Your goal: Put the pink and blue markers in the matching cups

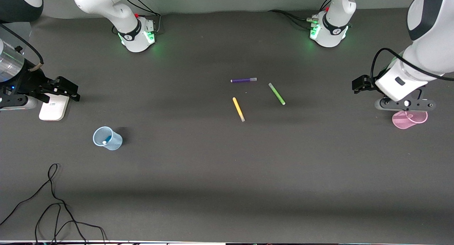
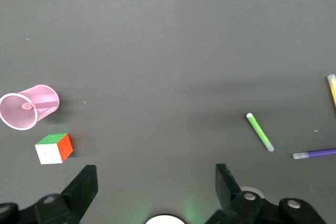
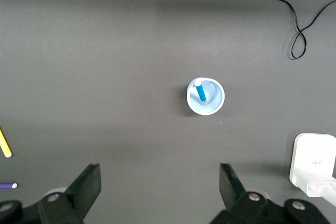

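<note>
The pale blue cup (image 1: 107,138) stands toward the right arm's end of the table with the blue marker (image 1: 106,140) upright in it; both also show in the right wrist view, the cup (image 3: 206,97) and the marker (image 3: 200,92). The pink cup (image 1: 409,119) stands at the left arm's end, partly hidden by my left gripper (image 1: 404,104). In the left wrist view the pink cup (image 2: 29,106) holds a pink marker (image 2: 27,107), seen end-on. My left gripper (image 2: 155,174) is open and empty above the table. My right gripper (image 1: 17,102) (image 3: 160,174) is open and empty, up in the air.
A purple marker (image 1: 243,80), a green marker (image 1: 276,93) and a yellow marker (image 1: 238,109) lie mid-table. A multicoloured cube (image 2: 54,148) sits beside the pink cup. A white adapter (image 1: 54,108) lies under the right gripper. Black cables (image 1: 53,202) trail near the front edge.
</note>
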